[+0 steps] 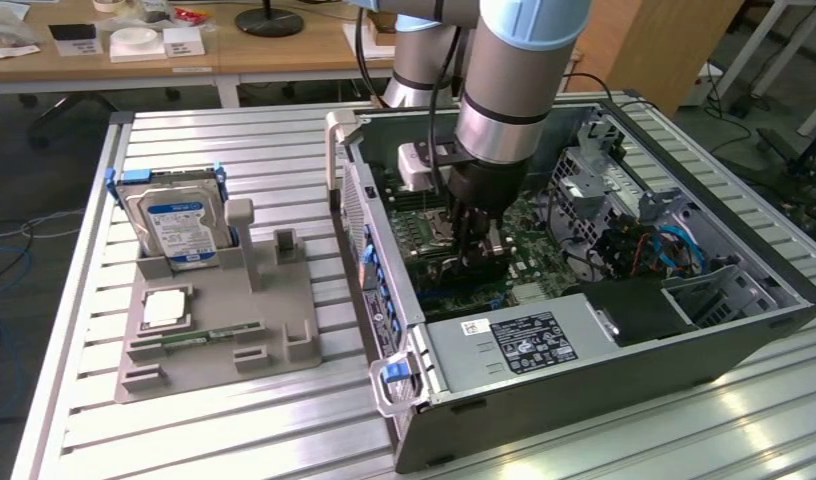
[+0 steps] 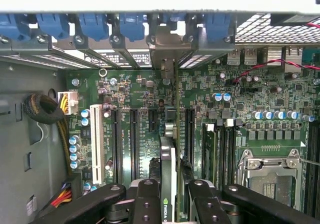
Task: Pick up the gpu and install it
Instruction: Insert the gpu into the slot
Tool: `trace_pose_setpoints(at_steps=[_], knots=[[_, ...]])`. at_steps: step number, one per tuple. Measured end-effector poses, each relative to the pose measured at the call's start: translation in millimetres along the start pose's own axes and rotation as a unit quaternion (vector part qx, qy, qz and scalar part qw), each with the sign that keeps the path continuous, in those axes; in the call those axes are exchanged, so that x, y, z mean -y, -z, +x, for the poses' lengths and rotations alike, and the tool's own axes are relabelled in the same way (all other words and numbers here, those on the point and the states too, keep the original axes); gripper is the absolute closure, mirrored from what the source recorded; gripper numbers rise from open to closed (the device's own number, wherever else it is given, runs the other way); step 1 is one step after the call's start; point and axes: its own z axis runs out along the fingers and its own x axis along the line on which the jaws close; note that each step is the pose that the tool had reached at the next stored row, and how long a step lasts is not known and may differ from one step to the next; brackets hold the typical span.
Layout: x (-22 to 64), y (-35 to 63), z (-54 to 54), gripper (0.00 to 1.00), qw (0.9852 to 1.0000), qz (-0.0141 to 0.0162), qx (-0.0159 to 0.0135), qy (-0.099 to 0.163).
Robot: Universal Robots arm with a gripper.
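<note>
The gpu was pinched edge-on by the gripper, held upright above the motherboard slots inside the case. It was judged light, stiff, fragile; best gripped at bare edges.

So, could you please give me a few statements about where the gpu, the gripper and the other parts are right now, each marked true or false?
1. The gripper holds the gpu edge-on above the motherboard inside the computer case. True.
2. The gpu lies on the grey parts holder outside the case. False: it is between the gripper's fingers, over the expansion slots.
3. The hard drive stands upright in the grey parts holder. True.
4. The hard drive sits inside the computer case. False: it stands in the holder, on the exterior view's left of the case.
5. The gpu's bracket end points toward the blue latches at the case wall. True.
</note>
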Motion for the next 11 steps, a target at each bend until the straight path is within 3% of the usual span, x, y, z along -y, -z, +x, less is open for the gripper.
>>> trace_pose_setpoints(at_steps=[11], knots=[[-0.4, -0.9, -0.9, 0.74, 1.0, 0.0, -0.0001, 0.0]])
